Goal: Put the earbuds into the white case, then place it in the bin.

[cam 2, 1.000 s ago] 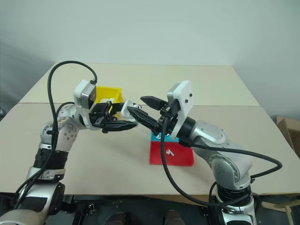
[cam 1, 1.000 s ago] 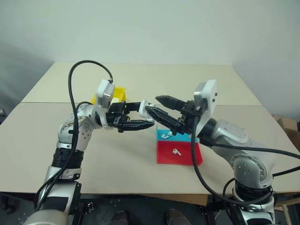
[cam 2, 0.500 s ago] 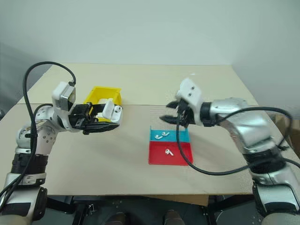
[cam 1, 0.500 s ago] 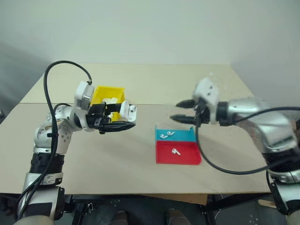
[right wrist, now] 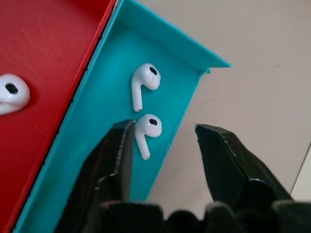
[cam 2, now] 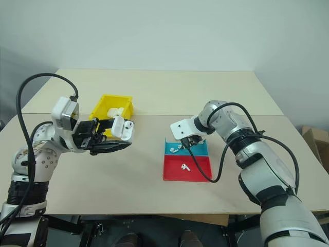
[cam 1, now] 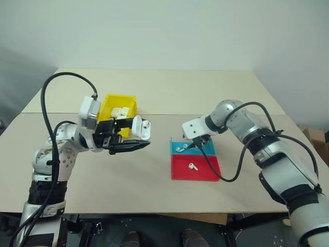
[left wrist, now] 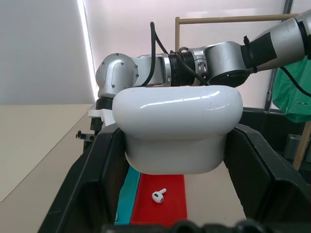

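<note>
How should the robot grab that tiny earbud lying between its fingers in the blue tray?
Probably from straight above, jaws pinching the rounded head of the earbud: it lies flat in the teal tray, its thin stem looks slippery, and the tray wall blocks coming from the side.

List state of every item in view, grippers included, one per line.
left gripper: shut on white case, held above the table.
white case: lid open, clamped between the fingers.
right gripper: open, one earbud between its fingers, not gripped.
teal tray: holds two earbuds.
red tray: holds one earbud.
yellow bin: upright, white items inside.
</note>
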